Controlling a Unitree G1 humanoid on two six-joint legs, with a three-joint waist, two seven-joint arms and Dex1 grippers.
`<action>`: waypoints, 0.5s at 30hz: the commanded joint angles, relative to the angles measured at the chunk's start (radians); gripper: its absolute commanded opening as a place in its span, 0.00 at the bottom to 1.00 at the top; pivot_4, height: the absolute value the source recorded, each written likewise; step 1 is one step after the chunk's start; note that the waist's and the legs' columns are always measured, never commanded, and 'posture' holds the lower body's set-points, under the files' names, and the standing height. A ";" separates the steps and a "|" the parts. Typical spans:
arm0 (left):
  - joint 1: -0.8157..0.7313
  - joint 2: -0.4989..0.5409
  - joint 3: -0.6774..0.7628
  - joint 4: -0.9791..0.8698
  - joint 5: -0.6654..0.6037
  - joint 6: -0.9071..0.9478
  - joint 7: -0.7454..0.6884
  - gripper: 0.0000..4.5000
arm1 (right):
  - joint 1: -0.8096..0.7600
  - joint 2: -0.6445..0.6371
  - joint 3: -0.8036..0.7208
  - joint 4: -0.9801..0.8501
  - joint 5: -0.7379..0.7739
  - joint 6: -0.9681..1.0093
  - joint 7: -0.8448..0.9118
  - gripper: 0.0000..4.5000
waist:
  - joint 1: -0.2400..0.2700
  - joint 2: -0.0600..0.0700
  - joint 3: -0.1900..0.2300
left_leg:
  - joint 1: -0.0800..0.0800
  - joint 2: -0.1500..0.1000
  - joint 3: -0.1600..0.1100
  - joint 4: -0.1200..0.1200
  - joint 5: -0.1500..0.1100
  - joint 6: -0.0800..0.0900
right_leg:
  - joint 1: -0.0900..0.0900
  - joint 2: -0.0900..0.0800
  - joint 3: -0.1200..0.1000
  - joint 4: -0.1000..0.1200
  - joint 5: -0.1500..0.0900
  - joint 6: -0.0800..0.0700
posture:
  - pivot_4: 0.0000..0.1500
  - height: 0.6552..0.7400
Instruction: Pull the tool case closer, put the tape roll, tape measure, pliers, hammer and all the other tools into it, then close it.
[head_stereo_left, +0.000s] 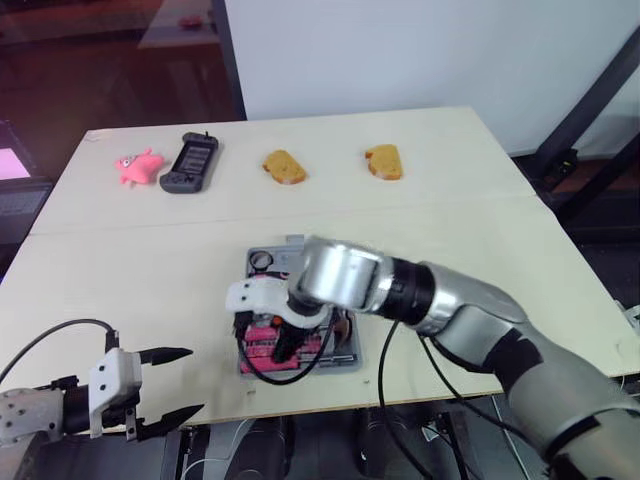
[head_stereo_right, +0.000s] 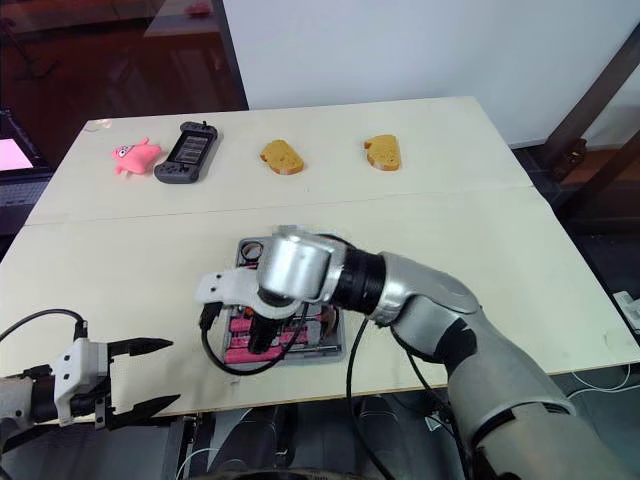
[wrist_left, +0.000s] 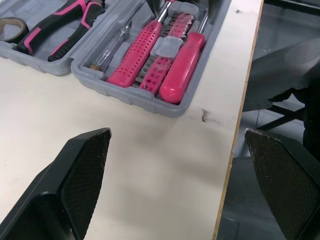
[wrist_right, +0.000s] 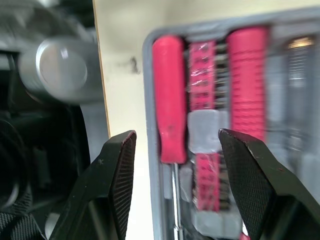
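Observation:
The grey tool case (head_stereo_left: 352, 356) lies open near the table's front edge. Its near half holds pink-handled tools (wrist_left: 182, 65). The far half holds pink-and-black pliers (wrist_left: 60, 25) and a tape roll (wrist_left: 10, 27). My right gripper (head_stereo_left: 285, 345) hangs open just over the pink handles (wrist_right: 169, 100), fingers pointing down into the case with nothing between them. My left gripper (head_stereo_left: 190, 381) is open and empty at the table's front edge, left of the case and aimed toward it.
Along the far side of the table (head_stereo_left: 480, 230) lie a pink toy (head_stereo_left: 138, 166), a black handheld console (head_stereo_left: 190, 163) and two toast-like pieces (head_stereo_left: 284, 167) (head_stereo_left: 384, 162). The case sits close to the front edge, with the drop right in front of it.

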 joint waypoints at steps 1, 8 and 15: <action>-0.002 0.019 0.014 -0.002 -0.017 0.000 -0.011 1.00 | 0.077 -0.085 -0.170 -0.116 0.036 -0.091 0.010 0.62 | 0.001 -0.001 0.000 | 0.000 0.000 0.000 0.000 0.000 0.000 | 0.001 0.000 0.000 0.000 0.000 0.000 | 1.00 1.00; -0.043 0.050 0.021 0.013 -0.043 0.030 -0.035 1.00 | 0.477 -0.178 -0.423 -0.292 -0.010 -0.630 -0.020 0.62 | -0.002 -0.003 -0.001 | -0.001 0.000 0.003 0.000 0.000 0.000 | 0.004 0.000 0.000 -0.001 0.000 0.001 | 1.00 1.00; -0.064 0.062 0.045 -0.026 -0.095 0.081 -0.040 1.00 | 0.643 -0.222 -0.380 -0.299 -0.013 -0.767 0.107 0.62 | -0.002 -0.003 -0.001 | 0.000 0.001 0.003 0.000 0.000 0.000 | 0.005 0.000 0.000 -0.002 0.000 0.001 | 1.00 1.00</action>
